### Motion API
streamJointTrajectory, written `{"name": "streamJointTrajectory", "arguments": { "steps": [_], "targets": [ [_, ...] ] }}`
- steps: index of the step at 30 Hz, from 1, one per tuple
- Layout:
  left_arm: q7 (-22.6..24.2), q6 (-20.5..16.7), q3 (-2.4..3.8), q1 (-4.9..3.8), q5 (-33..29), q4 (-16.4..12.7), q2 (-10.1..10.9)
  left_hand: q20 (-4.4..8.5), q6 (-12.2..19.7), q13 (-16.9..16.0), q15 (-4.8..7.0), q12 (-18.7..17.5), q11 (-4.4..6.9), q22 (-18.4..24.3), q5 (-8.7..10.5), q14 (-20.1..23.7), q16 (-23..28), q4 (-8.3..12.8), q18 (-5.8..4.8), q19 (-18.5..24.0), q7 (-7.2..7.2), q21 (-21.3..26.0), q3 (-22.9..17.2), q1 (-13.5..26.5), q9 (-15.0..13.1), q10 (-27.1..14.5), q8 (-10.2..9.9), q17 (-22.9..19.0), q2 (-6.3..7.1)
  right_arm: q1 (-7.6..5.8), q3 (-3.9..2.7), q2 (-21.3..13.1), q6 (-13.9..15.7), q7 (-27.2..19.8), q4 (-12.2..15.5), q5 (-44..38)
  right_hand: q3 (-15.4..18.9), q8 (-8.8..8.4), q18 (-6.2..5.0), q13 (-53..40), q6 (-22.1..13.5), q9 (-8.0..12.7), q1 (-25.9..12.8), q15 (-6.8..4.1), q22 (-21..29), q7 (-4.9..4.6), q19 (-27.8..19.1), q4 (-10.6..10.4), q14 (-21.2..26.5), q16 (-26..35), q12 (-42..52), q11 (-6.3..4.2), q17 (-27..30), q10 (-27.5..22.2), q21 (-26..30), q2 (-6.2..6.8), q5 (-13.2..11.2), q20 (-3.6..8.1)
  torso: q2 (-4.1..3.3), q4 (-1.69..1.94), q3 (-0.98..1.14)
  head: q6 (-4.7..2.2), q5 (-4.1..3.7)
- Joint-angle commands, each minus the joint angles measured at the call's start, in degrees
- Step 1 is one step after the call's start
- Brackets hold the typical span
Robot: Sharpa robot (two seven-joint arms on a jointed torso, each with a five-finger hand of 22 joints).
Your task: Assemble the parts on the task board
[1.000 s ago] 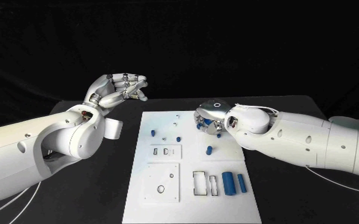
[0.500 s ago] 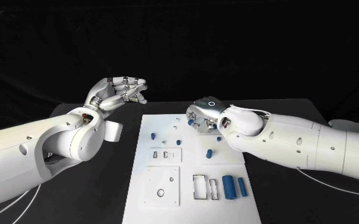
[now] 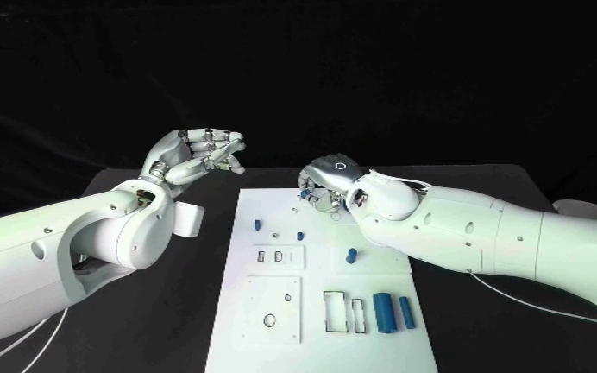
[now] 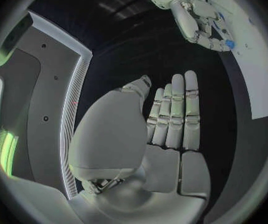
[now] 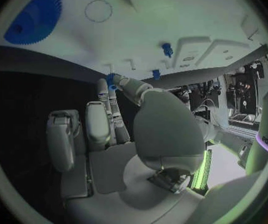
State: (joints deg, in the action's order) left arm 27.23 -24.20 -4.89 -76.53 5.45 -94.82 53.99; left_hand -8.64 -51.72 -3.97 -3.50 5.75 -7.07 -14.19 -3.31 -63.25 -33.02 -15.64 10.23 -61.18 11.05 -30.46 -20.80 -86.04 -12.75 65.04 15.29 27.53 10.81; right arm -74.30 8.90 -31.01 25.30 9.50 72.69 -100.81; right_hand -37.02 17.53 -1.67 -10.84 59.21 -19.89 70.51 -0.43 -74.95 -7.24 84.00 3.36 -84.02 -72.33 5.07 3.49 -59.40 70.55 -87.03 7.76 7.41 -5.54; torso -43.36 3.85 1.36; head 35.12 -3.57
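The white task board [image 3: 247,349] lies in the middle of the black table. My right hand [image 3: 326,188] hovers over its far end and pinches a small blue part [image 5: 111,79] between thumb and fingertip; the same part [image 4: 228,44] shows in the left wrist view. My left hand [image 3: 199,154] is raised left of the board's far corner, with its fingers [image 4: 174,114] side by side and nothing in it. Small blue pegs [image 3: 256,224] [image 3: 300,236] stand on the board, another blue piece [image 3: 351,256] lies mid-board, and two blue cylinders [image 3: 383,311] [image 3: 405,311] lie near the front right.
Rectangular slots [image 3: 340,312] and a square plate with holes [image 3: 270,308] occupy the board's near half. A blue gear [image 5: 34,15] sits on the board in the right wrist view. Black table surface [image 3: 498,330] lies on both sides of the board.
My right hand has moved left and toward the board's far end, carrying the small blue part. The left hand has stayed where it was.
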Motion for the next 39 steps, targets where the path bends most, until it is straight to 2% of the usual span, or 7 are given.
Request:
{"name": "streamJointTrajectory", "arguments": {
  "steps": [1, 6, 11, 20, 24, 37, 39],
  "targets": [
    [0.3, 1.01, 0.06, -0.12, -0.15, -0.23, -0.13, 0.01, 0.38, -0.04, -0.05, -0.33, -0.41, -0.08, 0.28, 0.45, -0.3, 0.1, 0.02, 0.45, 0.04, -0.21, -0.3, 0.18, -0.08, -0.14, -0.34, 0.05, -0.11, 0.07, -0.03, 0.62, 1.53, 0.44, -0.88, 0.58, -0.08, 1.58, 0.47, 0.0, -0.32, -3.83, -0.24, -0.38, -9.95, 0.17, 2.75, -0.29, -0.85, -0.23, -0.3, 0.19, 0.02, -0.18, -0.19, -0.52, 0.13, 0.18, -0.32, 0.41, -0.09, -0.12, -0.22],
    [0.28, 1.08, 0.06, -0.14, -0.15, -0.06, -0.38, -0.02, 0.35, -0.06, -0.08, -0.35, -0.41, -0.1, 0.29, 0.6, -0.26, 0.12, 0.01, 0.54, 0.05, -0.22, -0.35, 0.18, -0.1, -0.1, -0.34, 0.1, -0.13, 0.1, -0.04, 1.37, 1.74, 0.35, -1.74, 0.67, -0.09, 1.58, 0.47, -0.01, -0.44, -3.94, -0.35, -0.35, -9.95, 0.14, 2.74, -0.39, -0.84, -0.26, -0.38, 0.23, 0.03, -0.22, -0.19, -0.51, 0.13, 0.16, -0.56, 0.5, -0.12, -0.19, -0.28],
    [0.24, 1.14, 0.06, -0.14, -0.17, 0.17, -0.67, -0.02, 0.35, -0.06, -0.08, -0.35, -0.41, -0.1, 0.29, 0.6, -0.26, 0.12, 0.01, 0.54, 0.05, -0.22, -0.35, 0.18, -0.1, -0.1, -0.34, 0.1, -0.13, 0.15, -0.05, 1.77, 1.43, 0.15, -2.33, 0.79, -0.08, 1.59, 0.46, -0.01, -0.48, -3.99, -0.4, -0.34, -9.93, 0.14, 2.73, -0.43, -0.85, -0.3, -0.41, 0.24, -0.01, -0.24, -0.18, -0.48, 0.12, 0.16, -0.77, 0.59, -0.25, -0.12, -0.4],
    [0.22, 1.11, 0.06, -0.14, -0.21, 0.2, -0.67, -0.02, 0.35, -0.06, -0.08, -0.35, -0.41, -0.1, 0.29, 0.6, -0.26, 0.12, 0.01, 0.54, 0.05, -0.22, -0.35, 0.18, -0.1, -0.1, -0.34, 0.1, -0.13, 0.42, -0.05, 1.97, -0.19, -0.19, -3.22, 1.02, -0.03, 1.6, 0.44, -0.04, -0.62, -4.16, -0.61, -0.3, -9.84, 0.13, 2.66, -0.6, -0.82, -0.3, -0.49, 0.27, 0.06, -0.26, -0.12, -0.39, 0.03, 0.13, -1.08, 0.88, -0.35, 0.12, -0.61],
    [0.21, 1.04, 0.06, -0.15, -0.21, 0.2, -0.58, -0.02, 0.35, -0.06, -0.08, -0.35, -0.41, -0.1, 0.29, 0.6, -0.26, 0.12, 0.01, 0.54, 0.05, -0.22, -0.35, 0.18, -0.1, -0.1, -0.34, 0.1, -0.13, 0.45, -0.04, 1.85, -0.95, -0.27, -3.11, 1.05, -0.01, 1.62, 0.45, -0.06, -0.68, -4.24, -0.72, -0.29, -9.88, 0.13, 2.68, -0.69, -0.81, -0.32, -0.53, 0.28, 0.07, -0.25, -0.14, -0.35, -0.02, 0.11, -1.06, 0.7, -0.33, 0.27, -0.43],
    [0.14, 0.96, 0.06, -0.15, -0.22, 0.2, -0.47, -0.02, 0.36, -0.06, -0.08, -0.38, -0.42, -0.11, 0.29, 0.66, -0.25, 0.14, 0.01, 0.58, 0.05, -0.25, -0.38, 0.17, -0.11, -0.09, -0.35, 0.14, -0.13, 0.51, -0.04, 1.73, -1.57, -0.48, -2.74, 1.08, 0.04, 1.62, 0.41, -0.09, -0.8, -4.4, -0.92, -0.27, -9.74, 0.13, 2.58, -0.87, -0.77, -0.28, -0.61, 0.3, 0.22, -0.27, -0.05, -0.26, -0.16, 0.09, -1.14, 0.81, -0.29, 0.38, -0.36],
    [0.14, 0.94, 0.06, -0.15, -0.23, 0.24, -0.42, -0.02, 0.36, -0.06, -0.08, -0.38, -0.42, -0.11, 0.29, 0.66, -0.25, 0.14, 0.01, 0.58, 0.05, -0.25, -0.38, 0.17, -0.11, -0.09, -0.35, 0.14, -0.13, 0.51, -0.04, 1.54, -1.61, -0.44, -2.66, 1.08, 0.04, 1.63, 0.41, -0.09, -0.82, -4.44, -0.96, -0.27, -9.74, 0.14, 2.57, -0.91, -0.77, -0.3, -0.62, 0.3, 0.2, -0.27, -0.05, -0.26, -0.18, 0.08, -1.13, 0.68, -0.28, 0.48, -0.25]
  ]
}}
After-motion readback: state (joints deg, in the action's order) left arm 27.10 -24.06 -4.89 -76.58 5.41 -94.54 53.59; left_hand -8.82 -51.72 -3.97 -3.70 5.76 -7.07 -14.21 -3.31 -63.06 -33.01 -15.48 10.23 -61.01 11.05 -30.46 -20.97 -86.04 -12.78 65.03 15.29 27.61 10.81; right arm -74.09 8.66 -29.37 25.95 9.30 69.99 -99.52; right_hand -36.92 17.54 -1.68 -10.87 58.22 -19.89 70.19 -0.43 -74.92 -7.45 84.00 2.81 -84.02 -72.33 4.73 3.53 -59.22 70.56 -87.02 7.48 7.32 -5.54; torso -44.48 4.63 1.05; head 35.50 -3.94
